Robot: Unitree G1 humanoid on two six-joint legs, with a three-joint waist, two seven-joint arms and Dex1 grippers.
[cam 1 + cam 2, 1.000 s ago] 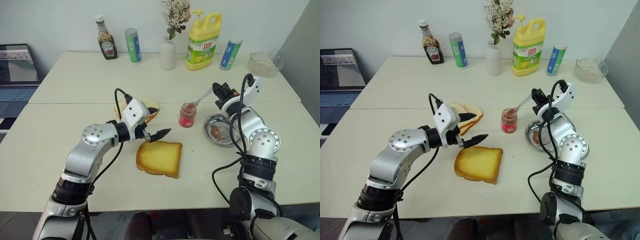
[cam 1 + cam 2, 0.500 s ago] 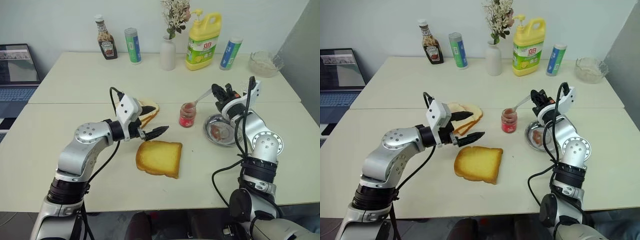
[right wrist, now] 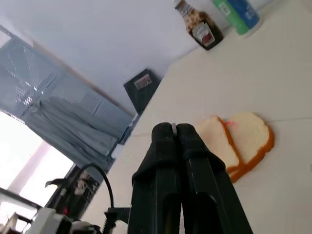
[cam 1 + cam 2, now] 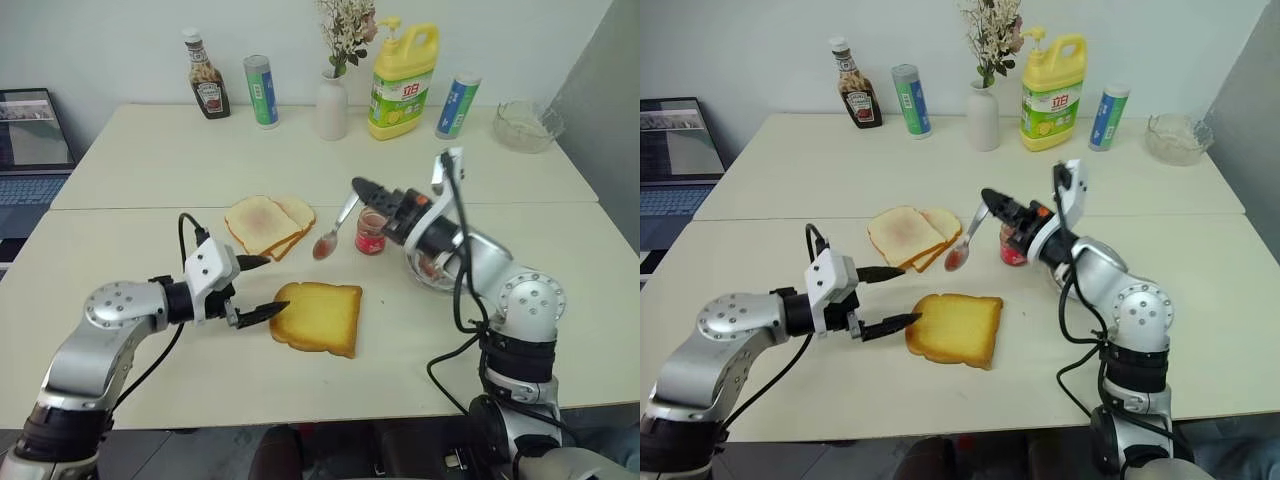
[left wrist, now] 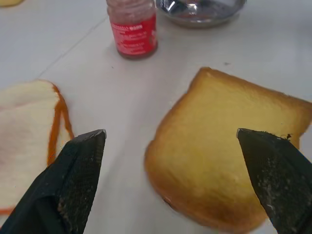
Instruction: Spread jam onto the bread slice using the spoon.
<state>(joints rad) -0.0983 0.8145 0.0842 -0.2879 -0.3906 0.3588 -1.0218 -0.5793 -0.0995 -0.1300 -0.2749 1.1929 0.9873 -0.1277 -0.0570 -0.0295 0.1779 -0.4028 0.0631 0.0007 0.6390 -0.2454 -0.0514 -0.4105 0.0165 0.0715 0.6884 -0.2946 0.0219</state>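
The right gripper point(image 4: 992, 199) has its two black fingers pressed together on the handle of the spoon point(image 4: 968, 236), which hangs down and out from the jaws with a dab of red jam in its bowl. The bowl is in the air, out beyond the fingertips and lower than them, between the paler toast slices point(image 4: 912, 235) and the jam jar point(image 4: 1014, 246). The jar stands just behind and under that gripper's knuckles, so the load has cleared the jar.

The left gripper point(image 4: 261, 287) has its jaws spread wide and holds nothing; the bread slice point(image 4: 318, 317) lies flat on the table point(image 4: 150, 170) just past its lower fingertip, with its near crust edge about at that tip. From the left wrist view the slice sits mostly toward one finger, not centred between the two.

To my eye the step is carrying the loaded spoon over to the bread. Done well, the spoon bowl should be kept from tipping further so that the jam stays put, come down on the middle of the golden face, then be drawn across with its back. The open left jaws could steady the crust edge if the slice slides.
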